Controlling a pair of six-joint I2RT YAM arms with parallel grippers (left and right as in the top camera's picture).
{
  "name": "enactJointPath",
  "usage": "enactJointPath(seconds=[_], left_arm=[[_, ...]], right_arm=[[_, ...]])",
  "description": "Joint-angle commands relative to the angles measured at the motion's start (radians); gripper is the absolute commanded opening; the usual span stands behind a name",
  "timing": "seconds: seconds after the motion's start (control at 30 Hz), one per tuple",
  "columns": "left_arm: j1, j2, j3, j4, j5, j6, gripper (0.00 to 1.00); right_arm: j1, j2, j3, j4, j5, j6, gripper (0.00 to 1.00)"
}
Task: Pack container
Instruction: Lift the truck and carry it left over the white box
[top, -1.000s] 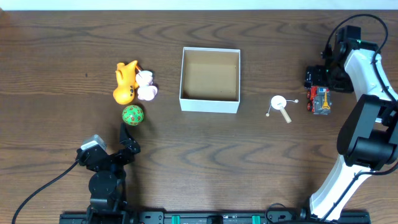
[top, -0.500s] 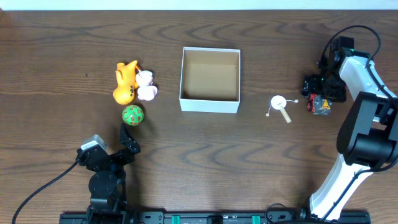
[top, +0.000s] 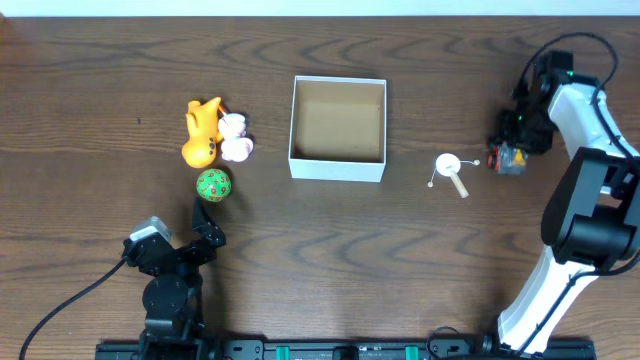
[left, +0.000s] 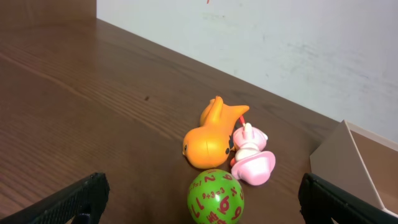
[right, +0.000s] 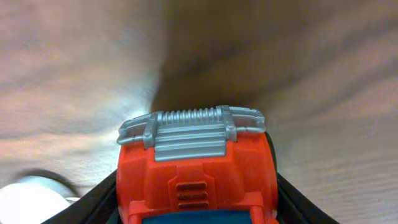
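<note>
The container (top: 337, 165) is a square white-walled box with a brown inside, standing open mid-table; its corner shows in the left wrist view (left: 348, 162). My right gripper (top: 508, 155) is shut on a red toy truck (right: 198, 168) with a grey grille, held between its fingers at the far right. My left gripper (top: 203, 225) is open and empty near the front left, in front of a green number ball (top: 213, 185) that also shows in the left wrist view (left: 216, 195). An orange duck (top: 202, 131) and a pink toy (top: 237, 140) lie left of the container.
A white round toy with a wooden handle (top: 451, 170) lies between the container and my right gripper. The orange duck (left: 211, 134) and pink toy (left: 252, 158) sit just beyond the green ball. A pale wall runs behind the table's far edge.
My right gripper has closed on the red truck and moved it slightly left, lifting it from where it lay. The left arm has not moved.
</note>
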Motion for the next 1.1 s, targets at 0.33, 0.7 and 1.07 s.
enactJointPath(seconds=[0.33,0.7,1.07], left_arm=[[0.004,0.0,-0.028,-0.01,-0.002,0.02,0.98],[0.005,0.0,-0.028,-0.01,-0.003,0.02,0.98],[0.005,0.0,-0.028,-0.01,-0.003,0.02,0.98]], right_arm=[[0.229,-0.003,0.399,0.116,-0.169,0.225,0.3],[0.543,-0.003,0.421,0.37,-0.127,0.299,0.28],[0.719,-0.002,0.42,0.248,0.049,0.305,0.27]])
